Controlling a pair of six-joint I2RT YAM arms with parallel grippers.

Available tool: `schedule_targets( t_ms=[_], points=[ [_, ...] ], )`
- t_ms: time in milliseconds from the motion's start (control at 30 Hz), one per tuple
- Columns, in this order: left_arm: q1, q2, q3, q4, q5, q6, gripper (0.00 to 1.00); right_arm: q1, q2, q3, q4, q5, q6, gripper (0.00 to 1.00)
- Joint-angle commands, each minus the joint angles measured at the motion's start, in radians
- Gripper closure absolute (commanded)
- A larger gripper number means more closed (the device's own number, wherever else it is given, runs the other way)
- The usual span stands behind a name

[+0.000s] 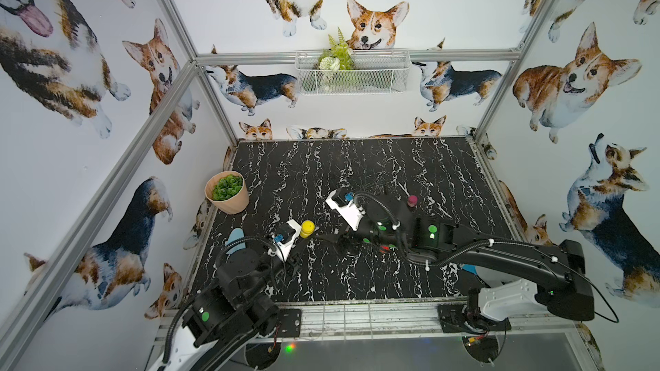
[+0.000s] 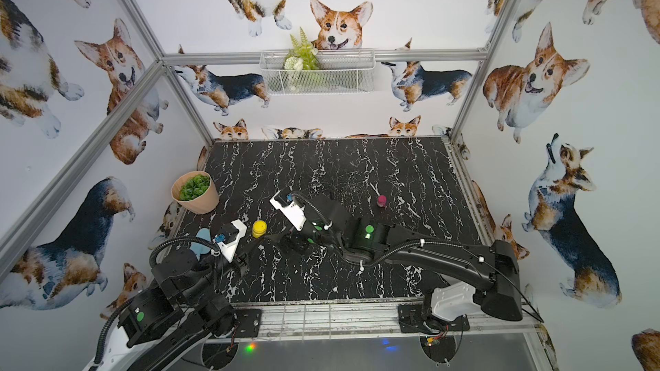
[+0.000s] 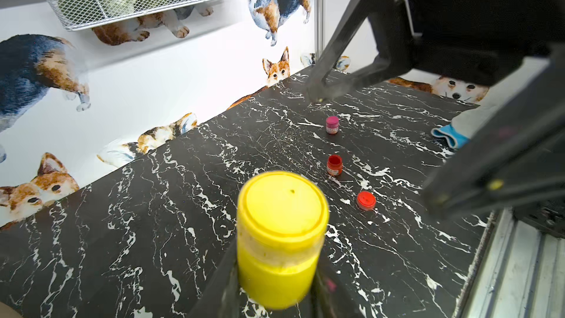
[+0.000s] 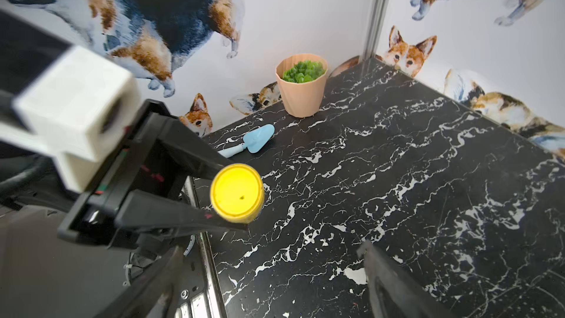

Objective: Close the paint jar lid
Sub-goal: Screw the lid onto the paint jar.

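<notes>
Paint jar – the yellow one – shows left of centre in the lower half of both top views. It's upright and pinched by the left end effector, whose jaws are clamped on its body. I can't tell if it's resting on the desk or lifted a touch. Yellow lid is on and looks seated flat, so I'd guess the closing is basically done, though whether it's fully tight I can't say. Right end effector is spread wide, holding nothing, clear of the jar.

Left wrist view also shows a small red jar that looks open, its red lid lying near it – maybe still to do. The pink jar is capped.

Desk is black marble-look with white veins. Plant pot sits mid-left in a top view, with a blue trowel near it. There's a wire basket on the back wall and corgi wallpaper everywhere.
</notes>
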Motion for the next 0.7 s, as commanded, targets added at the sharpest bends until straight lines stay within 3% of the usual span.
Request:
schedule_targets(
  t_ms=[0,167,367,667],
  points=[
    [0.000,0.014,0.005,0.052,0.074,0.000,0.73,-0.020,-0.039,0.026,-0.060,-0.122,-0.207,0.13],
    [0.000,0.025,-0.003,0.074,0.185,-0.009,0.74,-0.058,-0.017,0.061,-0.120,-0.288,-0.421,0.26],
    [0.000,0.023,-0.004,0.078,0.207,-0.010,0.74,-0.083,0.031,0.084,-0.125,-0.349,-0.466,0.31],
    [-0.001,0.035,-0.003,0.076,0.208,-0.009,0.74,-0.081,0.078,0.124,-0.120,-0.397,-0.495,0.47]
  ],
)
